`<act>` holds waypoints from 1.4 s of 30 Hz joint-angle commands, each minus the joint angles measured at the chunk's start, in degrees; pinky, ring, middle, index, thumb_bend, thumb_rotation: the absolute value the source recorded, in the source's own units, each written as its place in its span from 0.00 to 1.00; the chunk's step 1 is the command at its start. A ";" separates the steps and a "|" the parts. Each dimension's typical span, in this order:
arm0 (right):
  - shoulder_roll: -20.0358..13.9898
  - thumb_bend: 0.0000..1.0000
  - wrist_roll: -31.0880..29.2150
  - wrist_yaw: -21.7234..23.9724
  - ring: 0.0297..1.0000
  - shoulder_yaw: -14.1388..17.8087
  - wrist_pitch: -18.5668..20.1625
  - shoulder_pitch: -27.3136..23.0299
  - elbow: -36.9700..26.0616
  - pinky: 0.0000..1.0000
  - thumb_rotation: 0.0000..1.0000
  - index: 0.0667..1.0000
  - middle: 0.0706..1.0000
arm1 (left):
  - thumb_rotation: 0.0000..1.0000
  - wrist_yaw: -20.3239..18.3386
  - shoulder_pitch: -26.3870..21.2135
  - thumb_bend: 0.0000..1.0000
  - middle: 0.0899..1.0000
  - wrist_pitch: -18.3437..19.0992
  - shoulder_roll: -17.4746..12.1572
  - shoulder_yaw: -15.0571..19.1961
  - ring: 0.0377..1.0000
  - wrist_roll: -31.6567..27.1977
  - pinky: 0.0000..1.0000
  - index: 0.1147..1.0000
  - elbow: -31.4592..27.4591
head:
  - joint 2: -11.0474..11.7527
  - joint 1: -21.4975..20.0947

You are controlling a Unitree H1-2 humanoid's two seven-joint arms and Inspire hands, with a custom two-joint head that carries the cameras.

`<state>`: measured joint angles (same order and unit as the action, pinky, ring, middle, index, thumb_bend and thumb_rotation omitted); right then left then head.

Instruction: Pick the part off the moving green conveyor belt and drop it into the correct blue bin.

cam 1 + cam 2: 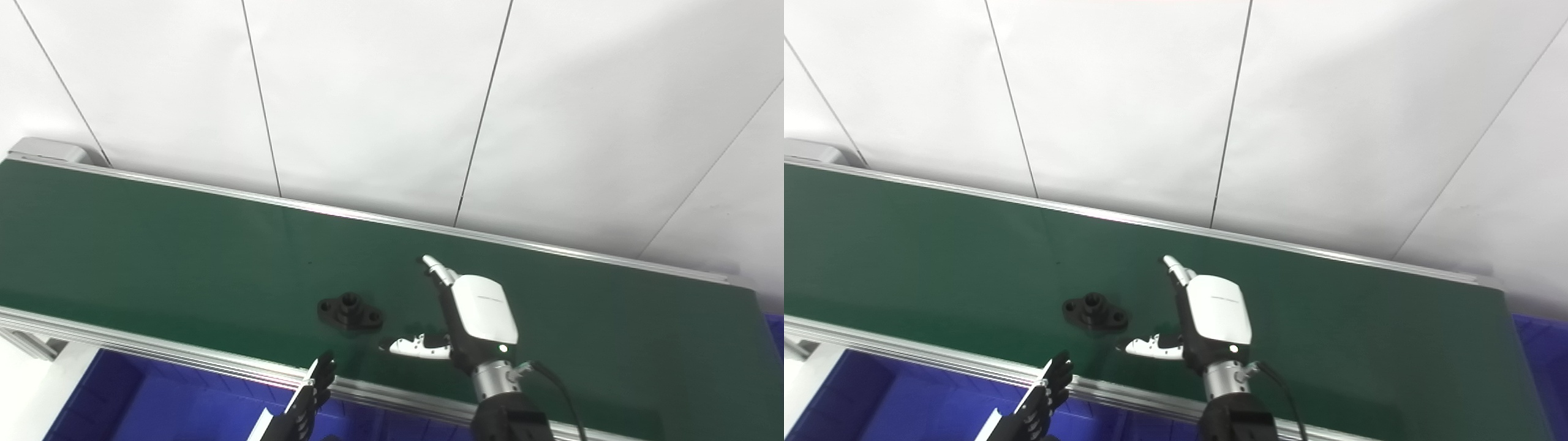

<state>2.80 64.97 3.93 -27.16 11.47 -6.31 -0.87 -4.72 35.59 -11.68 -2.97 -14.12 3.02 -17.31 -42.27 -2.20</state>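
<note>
Right hand (468,318) hovers over the green belt (153,245), spread wide and holding nothing: one finger reaches toward 11 o'clock, the thumb juts toward 9 o'clock, level with the part. Left hand (306,398) waits low at the near rail, at about 7 o'clock from the part; only its dark fingers show, straight and held together, with nothing in them that I can see.

Nothing of the task is done yet, as far as these views show. The part (350,312), a black flange with a raised round hub in the middle and a bolt ear on either side, lies flat on the belt, just beside the right thumb tip but not touching it. Everything remains: closing on the part, lifting it clear, carrying it over the rail and letting go into a blue bin (141,398), which shows below the belt's near edge at 7 o'clock; a sliver of another blue bin (775,324) peeks out at 3 o'clock. Which bin is the correct one cannot be told from these views.

The part's long axis, ear to ear, runs from about 10 o'clock to 4 o'clock, roughly along the belt's length, with the hub's bore facing up.
</note>
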 commanded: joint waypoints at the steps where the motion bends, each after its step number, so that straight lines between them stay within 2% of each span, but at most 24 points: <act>1: 0.70 0.89 1.12 -1.56 0.68 -0.50 1.39 -2.68 0.34 0.60 0.51 0.83 0.76 | 0.78 0.07 0.39 0.79 1.00 -1.16 0.27 -0.19 1.00 0.23 1.00 1.00 -1.33 | 0.00 0.07; 15: 0.48 0.91 2.89 -2.91 0.61 -3.79 2.16 -6.80 8.07 0.54 0.54 0.79 0.71 | 0.78 0.22 0.77 0.81 1.00 -0.50 1.13 -1.25 1.00 0.89 1.00 1.00 -2.28 | -0.75 1.20; 25: 1.25 0.90 2.43 -3.83 0.58 -6.25 3.01 -7.90 11.96 0.48 0.52 0.76 0.70 | 0.79 0.18 1.51 0.80 1.00 0.42 1.91 -1.86 1.00 1.84 0.96 1.00 -3.58 | -1.46 2.17; 30: 1.20 0.88 1.97 -2.17 0.57 -7.32 4.08 -7.84 12.91 0.48 0.50 0.73 0.69 | 0.79 0.39 1.85 0.80 1.00 0.70 2.28 -2.15 0.99 2.45 0.92 1.00 -4.13 | -1.78 2.57; 31: 1.29 0.86 1.25 -2.62 0.56 -7.25 3.93 -7.72 13.65 0.47 0.47 0.71 0.67 | 0.79 0.35 1.84 0.80 1.00 0.73 2.31 -2.16 0.98 2.34 0.92 1.00 -4.16 | -1.78 2.57; 32: 1.33 0.81 0.31 -3.36 0.45 -7.01 3.61 -7.44 14.21 0.37 0.40 0.68 0.57 | 0.79 0.30 1.92 0.80 1.00 0.80 2.32 -2.23 0.98 2.40 0.93 1.00 -4.27 | -1.98 2.90; 35: 0.76 0.67 -2.10 -6.60 0.25 -6.76 1.55 -6.85 16.54 0.20 0.25 0.61 0.35 | 0.79 0.22 2.13 0.80 1.00 0.94 2.32 -2.44 0.98 2.51 0.93 1.00 -4.56 | -2.15 3.07; 36: 0.45 0.65 -2.59 -8.21 0.22 -6.91 0.86 -6.72 17.64 0.18 0.23 0.59 0.32 | 0.79 0.19 2.19 0.79 1.00 1.06 2.31 -2.54 0.98 2.47 0.93 1.00 -4.70 | -2.28 3.24; 39: -0.26 0.53 -3.71 -11.66 0.16 -7.60 -0.03 -6.25 19.74 0.12 0.16 0.47 0.23 | 0.78 0.14 2.30 0.79 1.00 1.07 2.26 -2.73 0.98 2.22 0.93 1.00 -4.87 | -2.43 3.53; 42: -0.85 0.52 -3.10 -12.98 0.14 -9.07 1.03 -6.02 20.79 0.11 0.15 0.45 0.21 | 0.77 0.05 2.38 0.78 1.00 1.34 2.16 -2.86 0.98 1.68 0.93 1.00 -5.22 | -2.64 3.66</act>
<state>2.29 61.27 -9.91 -34.67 12.93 -13.12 18.02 -4.67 37.16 -10.03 -0.86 -16.74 5.06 -20.66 -44.82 1.41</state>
